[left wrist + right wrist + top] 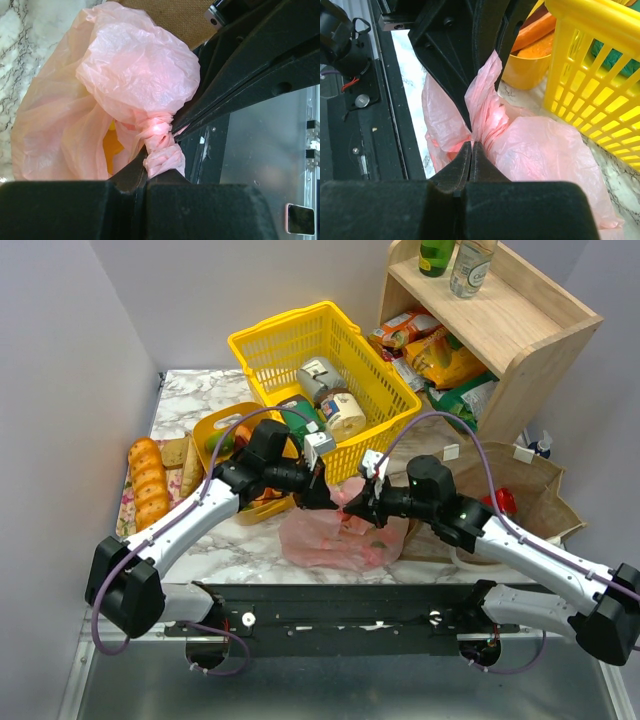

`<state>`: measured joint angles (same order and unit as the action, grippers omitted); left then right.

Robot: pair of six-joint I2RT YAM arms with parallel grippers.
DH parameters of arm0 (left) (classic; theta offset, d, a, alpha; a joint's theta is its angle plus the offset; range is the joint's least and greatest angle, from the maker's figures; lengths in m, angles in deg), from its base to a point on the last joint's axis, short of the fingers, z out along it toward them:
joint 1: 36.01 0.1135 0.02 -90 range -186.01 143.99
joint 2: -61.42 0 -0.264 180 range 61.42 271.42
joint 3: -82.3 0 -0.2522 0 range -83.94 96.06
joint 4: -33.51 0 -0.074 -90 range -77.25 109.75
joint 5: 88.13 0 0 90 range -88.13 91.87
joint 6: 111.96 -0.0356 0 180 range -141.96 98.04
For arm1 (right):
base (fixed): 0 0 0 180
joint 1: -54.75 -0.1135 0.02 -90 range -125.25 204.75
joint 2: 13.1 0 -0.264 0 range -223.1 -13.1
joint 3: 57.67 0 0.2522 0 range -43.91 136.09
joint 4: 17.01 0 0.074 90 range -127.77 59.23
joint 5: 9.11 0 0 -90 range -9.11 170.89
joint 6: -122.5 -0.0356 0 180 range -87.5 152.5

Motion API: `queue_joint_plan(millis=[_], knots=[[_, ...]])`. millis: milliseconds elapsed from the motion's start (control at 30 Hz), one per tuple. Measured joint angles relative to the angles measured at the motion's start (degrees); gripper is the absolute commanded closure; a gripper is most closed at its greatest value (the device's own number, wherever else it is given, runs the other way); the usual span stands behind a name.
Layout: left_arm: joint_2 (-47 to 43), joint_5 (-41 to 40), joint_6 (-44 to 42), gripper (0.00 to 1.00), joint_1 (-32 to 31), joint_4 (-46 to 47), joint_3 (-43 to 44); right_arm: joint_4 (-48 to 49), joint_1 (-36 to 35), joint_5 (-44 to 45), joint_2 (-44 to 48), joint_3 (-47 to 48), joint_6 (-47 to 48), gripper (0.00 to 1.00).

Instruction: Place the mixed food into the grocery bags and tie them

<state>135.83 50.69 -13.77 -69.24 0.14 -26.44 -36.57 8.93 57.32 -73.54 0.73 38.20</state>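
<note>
While left fingers (125, 181) and right fingers (452, 172) pinch its twisted neck, pink bag (135, 70) puffed, translucent, crinkled, yellow showing inside.

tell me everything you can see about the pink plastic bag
The pink bag is thin, translucent, crinkled plastic, slumped on the marble table near the yellow basket. Something yellow shows through it. Its top is twisted into a knotted neck, pinched by the left gripper and right gripper, both shut on it.
</note>
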Motion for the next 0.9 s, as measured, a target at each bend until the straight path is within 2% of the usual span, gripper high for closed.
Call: queue_joint_plan(millis=[167,333,500,800,900], knots=[[-0.42,2.43,1.84,0.99,1.64,0.90,-2.12,1.53,-0.04,0.33,-0.22,-1.14,0.42,0.99],[-0.42,5.11,3.72,0.85,2.12,1.97,-2.99,1.95,-0.35,0.46,-0.20,-1.73,0.42,0.99],[-0.42,7.37,4.50,0.63,2.97,3.37,-2.99,0.79,-0.35,0.90,-0.09,-2.54,0.42,0.99],[0.17,11.15,6.95,0.45,3.39,6.27,-2.99,-0.33,-0.35,1.51,1.09,-3.26,0.48,0.99],[1.18,11.98,8.35,0.43,3.26,7.69,-2.99,-0.33,-0.35,1.49,1.31,-3.52,0.66,0.99]])
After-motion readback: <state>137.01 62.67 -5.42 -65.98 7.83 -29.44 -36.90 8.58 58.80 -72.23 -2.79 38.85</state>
